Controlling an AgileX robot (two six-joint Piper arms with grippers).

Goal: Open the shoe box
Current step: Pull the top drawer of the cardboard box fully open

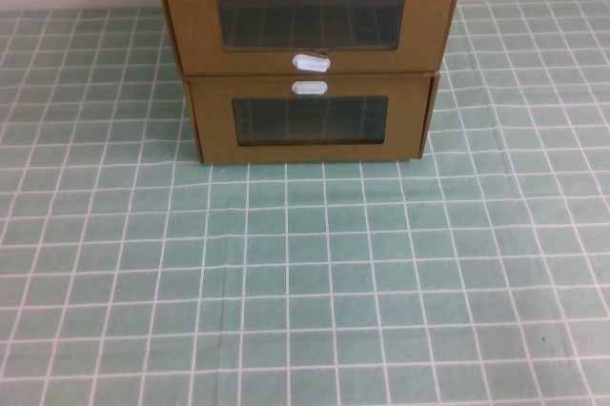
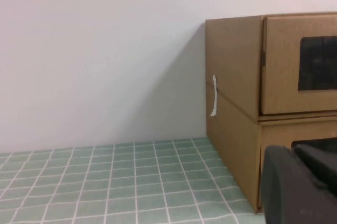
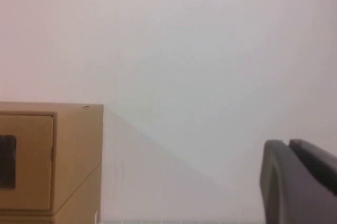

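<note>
Two brown cardboard shoe boxes (image 1: 310,72) sit stacked at the far edge of the green checked table (image 1: 305,282); right gripper (image 3: 292,182), right of them, is closed and empty; left gripper (image 2: 297,182), left of them, cannot tell

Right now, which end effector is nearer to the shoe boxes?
Left, probably. The left end effector is low, off the shoe boxes' left front corner; the right end effector is higher, farther off their right side.

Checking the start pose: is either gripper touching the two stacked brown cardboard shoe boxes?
Apart. The high view shows the stacked shoe boxes with no gripper at them; the left gripper and shut right gripper hang back outside it.
</note>
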